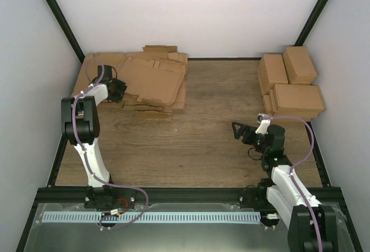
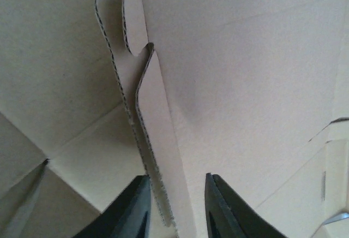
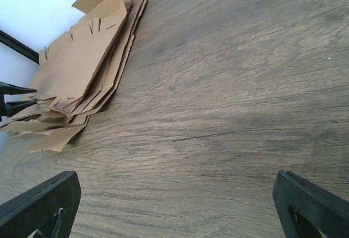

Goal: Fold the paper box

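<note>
Left jaws straddle the edge of a cardboard sheet (image 2: 163, 140) on the heap (image 1: 153, 81), pinching or not I cannot tell; right jaws hang spread wide over the counter (image 1: 202, 142).

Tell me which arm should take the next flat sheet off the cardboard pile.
Left. The left gripper is at the stack of flat cardboard sheets, fingers either side of one sheet's edge. The right gripper hangs open over the table, far from the stack.
</note>
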Available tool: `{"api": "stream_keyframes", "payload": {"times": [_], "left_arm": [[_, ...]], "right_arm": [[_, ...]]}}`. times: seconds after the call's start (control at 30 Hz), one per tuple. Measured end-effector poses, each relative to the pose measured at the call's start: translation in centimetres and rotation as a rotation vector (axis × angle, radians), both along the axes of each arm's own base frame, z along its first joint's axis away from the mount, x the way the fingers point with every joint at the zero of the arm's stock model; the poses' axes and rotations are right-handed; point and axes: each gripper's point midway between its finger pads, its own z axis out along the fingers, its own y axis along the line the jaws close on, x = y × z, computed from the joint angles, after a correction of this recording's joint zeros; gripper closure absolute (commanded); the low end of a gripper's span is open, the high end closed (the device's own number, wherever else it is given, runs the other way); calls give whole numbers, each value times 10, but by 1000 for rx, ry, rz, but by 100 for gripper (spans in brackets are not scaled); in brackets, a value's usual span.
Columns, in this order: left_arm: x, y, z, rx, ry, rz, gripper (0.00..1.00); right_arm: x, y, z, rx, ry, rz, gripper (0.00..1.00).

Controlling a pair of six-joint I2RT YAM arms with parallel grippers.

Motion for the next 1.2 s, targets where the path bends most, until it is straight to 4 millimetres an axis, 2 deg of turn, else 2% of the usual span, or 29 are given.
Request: {"api": "stream_keyframes", "payload": {"times": [0.07,0.37,0.43,0.47,0.7,0.8,0.9,1.03,1.1,1.17,1.2], "left_arm": [[4,-2,1,-11,-14,-5,84],[15,-5,5,-39,-45,0,83],[18,-5,4,-43,-47,-2,95],[18,-5,3,-46,-47,1,96],[18,-5,4,-48,-50,0,96],[10,-6,16,-46,-69,-2,96],[-5,-8,48,-40,-125,-4,96],[-29,-14,124,-23,-293,-14,96],[-49,-23,169,-24,-404,-31,96],[-73,-36,198,-41,-486,-52,96],[-85,-41,207,-49,-509,-61,96]], "right_arm": [[0,0,0,0,0,0,0],[0,-1,0,-2,1,-6,0],[0,-1,0,-3,0,-6,0],[0,-1,0,-3,0,-7,0],[0,-1,0,-3,0,-7,0],[1,-1,0,-3,1,-8,0],[1,-2,0,-4,1,-10,0],[1,-2,-1,-6,1,-13,0],[1,-2,-1,-6,1,-14,0],[1,-2,0,-6,0,-14,0],[1,-2,0,-6,0,-14,0]]}}
